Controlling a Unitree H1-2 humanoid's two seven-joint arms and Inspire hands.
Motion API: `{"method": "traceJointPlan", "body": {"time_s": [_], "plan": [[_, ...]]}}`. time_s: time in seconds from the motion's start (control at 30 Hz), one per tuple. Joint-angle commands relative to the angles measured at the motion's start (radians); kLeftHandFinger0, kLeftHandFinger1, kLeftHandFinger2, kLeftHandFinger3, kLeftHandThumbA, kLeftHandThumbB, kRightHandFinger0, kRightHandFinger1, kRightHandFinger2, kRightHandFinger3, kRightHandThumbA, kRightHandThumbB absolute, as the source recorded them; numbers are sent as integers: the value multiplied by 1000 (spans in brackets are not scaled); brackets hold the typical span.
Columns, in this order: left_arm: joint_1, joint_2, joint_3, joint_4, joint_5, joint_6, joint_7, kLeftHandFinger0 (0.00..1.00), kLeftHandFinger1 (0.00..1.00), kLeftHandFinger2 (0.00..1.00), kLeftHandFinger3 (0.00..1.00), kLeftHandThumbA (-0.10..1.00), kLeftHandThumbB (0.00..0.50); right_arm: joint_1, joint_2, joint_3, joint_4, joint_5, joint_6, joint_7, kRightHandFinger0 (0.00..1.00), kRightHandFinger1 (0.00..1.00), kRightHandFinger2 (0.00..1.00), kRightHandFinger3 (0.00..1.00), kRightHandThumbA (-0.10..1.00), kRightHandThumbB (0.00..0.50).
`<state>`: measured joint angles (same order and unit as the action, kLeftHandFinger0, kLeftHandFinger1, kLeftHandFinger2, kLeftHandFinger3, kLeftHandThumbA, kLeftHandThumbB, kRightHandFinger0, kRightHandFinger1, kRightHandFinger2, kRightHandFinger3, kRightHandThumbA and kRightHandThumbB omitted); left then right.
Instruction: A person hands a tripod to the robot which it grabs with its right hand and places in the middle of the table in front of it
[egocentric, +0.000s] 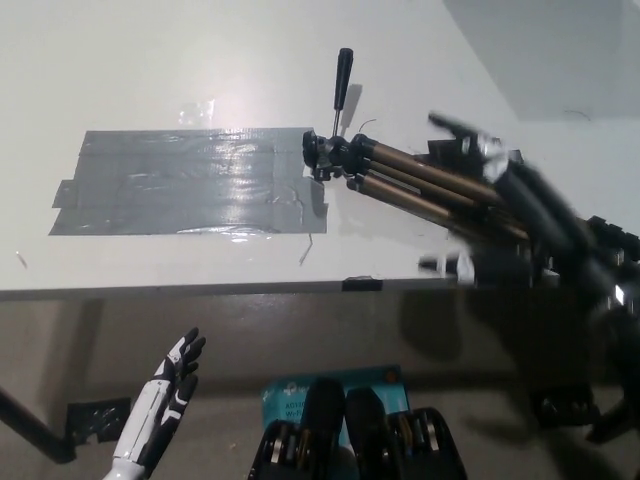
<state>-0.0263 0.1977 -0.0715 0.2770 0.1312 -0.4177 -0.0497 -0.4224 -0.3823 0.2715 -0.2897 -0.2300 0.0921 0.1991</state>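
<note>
You're looking at a tripod (420, 185) with shiny bronze metal-look legs and matt black head, glossy wrinkled grey tape (190, 180), smooth matt white table (150, 60).
</note>
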Motion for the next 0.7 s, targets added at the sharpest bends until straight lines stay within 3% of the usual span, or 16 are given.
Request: {"method": "traceJointPlan", "body": {"time_s": [0.0, 0.2, 0.27, 0.47, 0.6, 0.67], "plan": [[3, 8, -3, -30, 5, -42, -7, 1000, 1000, 1000, 1000, 974, 288, 301, 100, -43, -338, 251, 38, -35, 1000, 1000, 1000, 1000, 1000, 277], [27, 12, -2, -39, 4, -41, -8, 1000, 1000, 1000, 1000, 980, 295, 387, 159, -53, -144, 191, -90, -36, 1000, 1000, 1000, 1000, 1000, 240], [26, 12, -5, -35, 1, -42, -13, 1000, 1000, 1000, 1000, 981, 292, 404, 179, -71, -103, 202, -92, -35, 1000, 1000, 1000, 1000, 1000, 251], [51, 10, -2, -33, 6, -52, -7, 1000, 1000, 1000, 1000, 968, 282, 402, 249, -119, 124, 249, -140, -34, 1000, 1000, 1000, 1000, 962, 200], [56, 9, -8, -30, 10, -52, -5, 1000, 1000, 1000, 1000, 974, 280, 398, 261, -142, 227, 278, -137, -16, 1000, 1000, 1000, 1000, 956, 210], [53, 7, -8, -28, 4, -52, -7, 1000, 1000, 1000, 1000, 965, 281, 391, 268, -151, 272, 278, -141, -10, 1000, 1000, 1000, 1000, 916, 171]]}}
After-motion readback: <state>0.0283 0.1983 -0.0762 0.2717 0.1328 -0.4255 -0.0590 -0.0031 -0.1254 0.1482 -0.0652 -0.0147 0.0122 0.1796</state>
